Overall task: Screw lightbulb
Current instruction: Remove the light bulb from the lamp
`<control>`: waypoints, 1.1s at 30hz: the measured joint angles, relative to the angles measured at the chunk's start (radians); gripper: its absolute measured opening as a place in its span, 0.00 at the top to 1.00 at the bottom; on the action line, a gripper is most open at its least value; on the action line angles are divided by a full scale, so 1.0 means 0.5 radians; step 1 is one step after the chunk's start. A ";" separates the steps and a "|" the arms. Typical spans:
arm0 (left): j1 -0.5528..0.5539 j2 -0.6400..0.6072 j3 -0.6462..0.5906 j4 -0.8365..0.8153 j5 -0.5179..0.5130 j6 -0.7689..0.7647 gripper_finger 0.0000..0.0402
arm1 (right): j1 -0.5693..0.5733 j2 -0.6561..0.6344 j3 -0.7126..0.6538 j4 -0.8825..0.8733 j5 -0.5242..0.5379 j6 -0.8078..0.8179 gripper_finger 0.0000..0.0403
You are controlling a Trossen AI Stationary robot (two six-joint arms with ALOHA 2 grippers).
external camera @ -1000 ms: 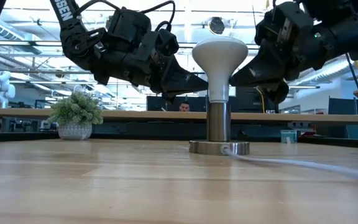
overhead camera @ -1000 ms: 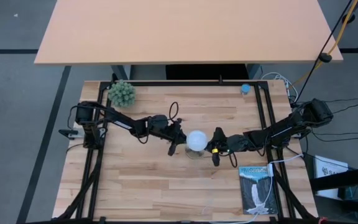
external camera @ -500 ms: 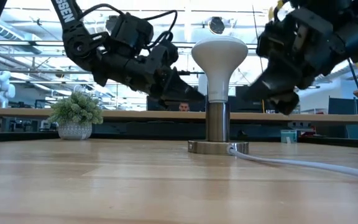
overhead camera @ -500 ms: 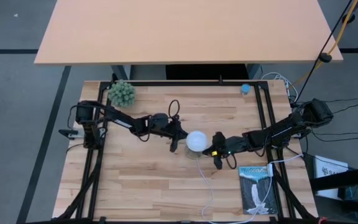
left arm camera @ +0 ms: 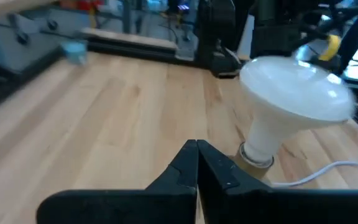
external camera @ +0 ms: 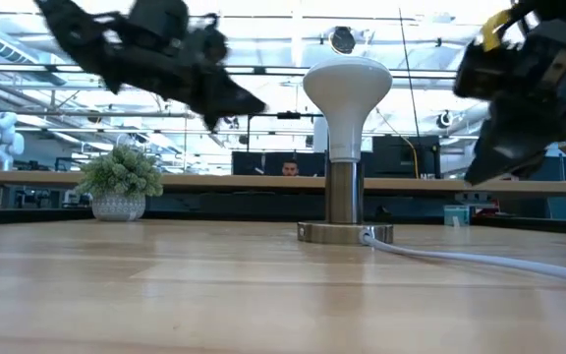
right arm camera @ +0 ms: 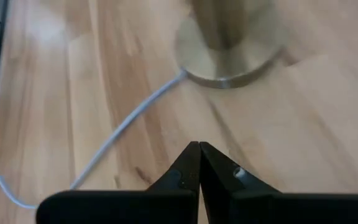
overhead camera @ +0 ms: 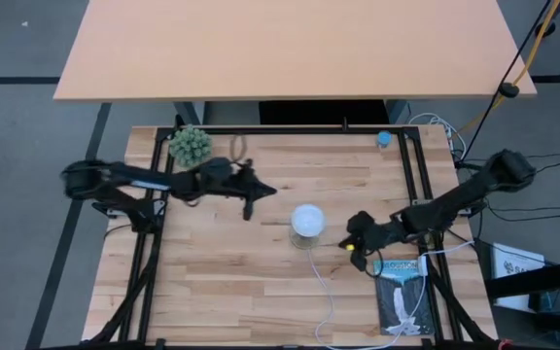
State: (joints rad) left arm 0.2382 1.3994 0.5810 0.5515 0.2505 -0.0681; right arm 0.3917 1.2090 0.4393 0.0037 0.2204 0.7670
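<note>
The lightbulb (overhead camera: 307, 220) stands upright in its socket (external camera: 346, 233) at mid-tabletop (overhead camera: 222, 282), now untouched. Both hands have pulled away since a moment ago: the right hand (overhead camera: 359, 242), fingers closed together, sits beside the booklet (overhead camera: 401, 295); the left hand (overhead camera: 251, 195), also closed, has retreated toward the plant (overhead camera: 191, 146).

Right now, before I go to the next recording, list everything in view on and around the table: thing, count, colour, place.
lightbulb: one, white, upright in the socket at table centre, free of both grippers.
socket: one, metallic disc and stem, under the bulb.
cord: one, white, from socket to the near edge.
potted plant: one, green, far left corner.
small blue object: one, far right edge.
booklet: one, blue and white, near right corner.
person: one, in the room behind.
left gripper: dark, shut, left of the bulb, apart.
right gripper: dark, shut, right of the bulb, apart.
</note>
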 joint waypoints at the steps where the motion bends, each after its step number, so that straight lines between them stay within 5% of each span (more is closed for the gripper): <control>1: -0.001 -0.106 -0.065 -0.023 -0.037 -0.001 1.00 | 0.029 -0.074 0.000 -0.092 0.062 0.011 1.00; 10: -0.149 -0.957 -0.577 -0.179 -0.131 -0.205 1.00 | 0.270 -0.771 0.000 -0.697 0.594 0.011 1.00; 18: -0.388 -1.482 -0.613 -0.678 -0.450 -0.208 1.00 | 0.348 -1.116 0.000 -0.816 0.718 -0.130 1.00; 33: -0.879 -1.643 -0.290 -1.530 -1.124 -0.431 1.00 | 0.346 -1.519 0.000 -1.027 0.712 -0.217 1.00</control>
State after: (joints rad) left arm -0.2010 0.5780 0.4362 -0.2134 -0.3116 -0.2835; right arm 0.5648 0.4495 0.4393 -0.5097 0.5766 0.6585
